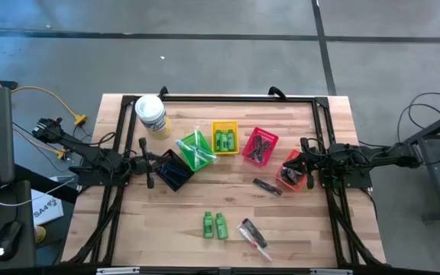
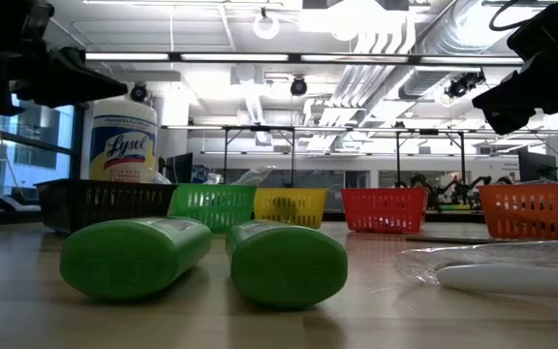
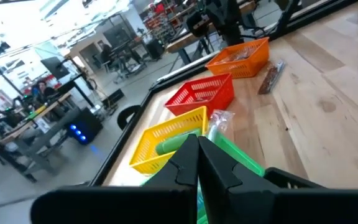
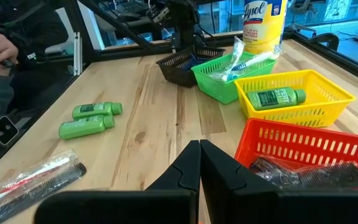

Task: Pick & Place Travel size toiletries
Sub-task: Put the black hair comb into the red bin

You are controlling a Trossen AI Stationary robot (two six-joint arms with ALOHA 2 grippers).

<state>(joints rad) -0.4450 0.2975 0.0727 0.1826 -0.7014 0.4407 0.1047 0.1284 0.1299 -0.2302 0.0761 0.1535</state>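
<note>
Sorting partly done — several toiletries were still loose on the table.

Green bottles lay in the yellow basket (image 1: 225, 137), combs in the red basket (image 1: 260, 147) and toothbrushes in the green basket (image 1: 195, 150), while two green mini bottles (image 1: 214, 225), a wrapped comb (image 1: 253, 234) and a dark comb (image 1: 266, 186) remained on the wood. The left gripper (image 3: 197, 163) hung over the black basket (image 1: 173, 169), the right gripper (image 4: 199, 163) by the orange basket (image 1: 292, 173) — both with jaws together, holding nothing.
</note>
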